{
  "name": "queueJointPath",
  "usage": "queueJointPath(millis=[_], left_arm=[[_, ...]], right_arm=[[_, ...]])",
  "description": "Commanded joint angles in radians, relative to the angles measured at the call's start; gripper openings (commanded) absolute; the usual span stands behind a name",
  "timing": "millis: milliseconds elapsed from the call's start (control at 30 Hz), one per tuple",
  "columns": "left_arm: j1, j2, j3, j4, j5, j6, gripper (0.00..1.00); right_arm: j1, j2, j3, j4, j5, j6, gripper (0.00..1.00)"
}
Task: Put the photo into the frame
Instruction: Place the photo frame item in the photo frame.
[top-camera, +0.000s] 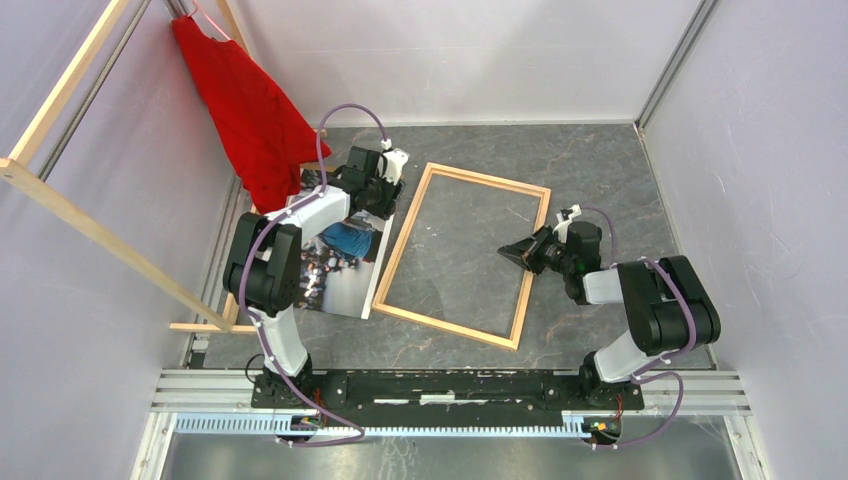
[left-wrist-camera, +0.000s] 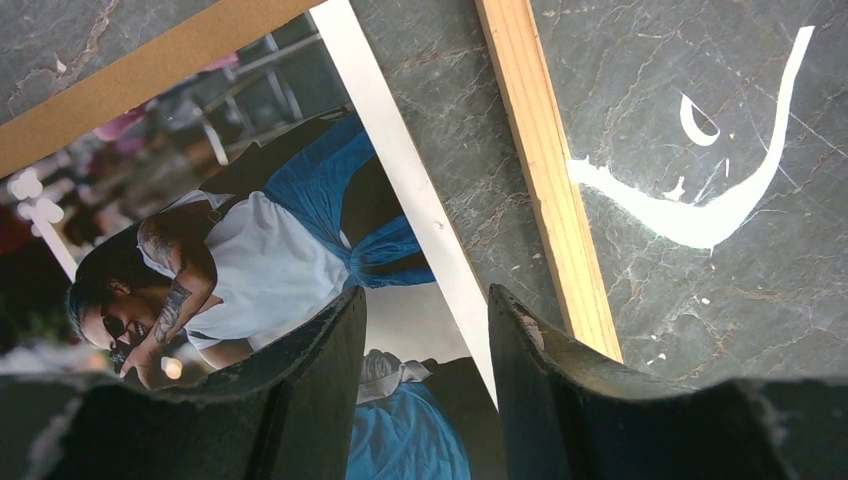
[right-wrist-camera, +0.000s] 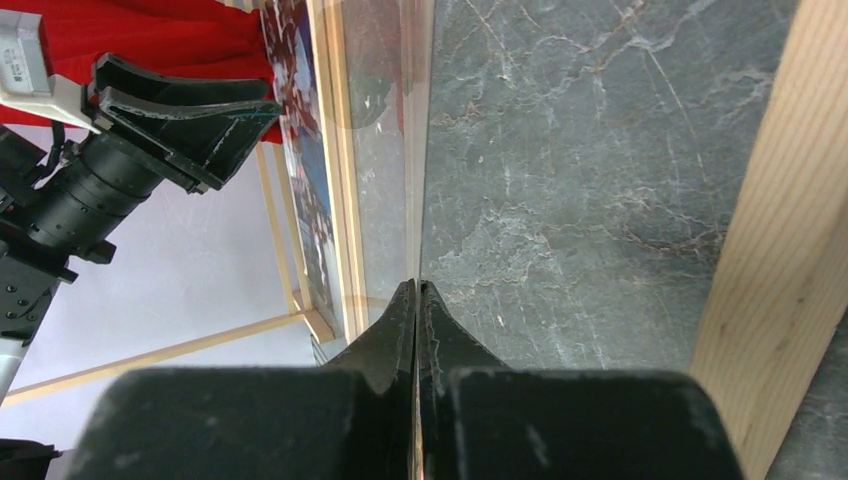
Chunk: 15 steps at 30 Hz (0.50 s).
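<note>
Left wrist view: photo (left-wrist-camera: 250, 250) lies beneath the left tool (left-wrist-camera: 425, 295).

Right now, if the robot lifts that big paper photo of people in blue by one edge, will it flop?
Probably yes: the paper photo looks like one thin sheet lying flat, so a lifted edge would likely droop. It also seems light, so a push may just slide it across the smooth grey marbled tabletop.

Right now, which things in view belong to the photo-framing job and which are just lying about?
Job: photo; frame; left gripper, open at the photo's edge; right gripper, shut, inside the frame.
Lying about: red cloth; wooden rack; brown board by the photo.
</note>
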Motion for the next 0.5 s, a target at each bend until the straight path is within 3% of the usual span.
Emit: queueJointPath(millis=[0,467], left_arm=[[-0.013,0.027,0.024,0.042,-0.003,0.036,0.55],[-0.032,0.047,0.017,0.053,-0.010,0.040,0.55]], right_arm=[[-0.006,-0.052,-0.007,0.091,0.008,-0.010,0.00],[-0.005,-0.054,-0.011,0.112,0.028,0.011,0.00]])
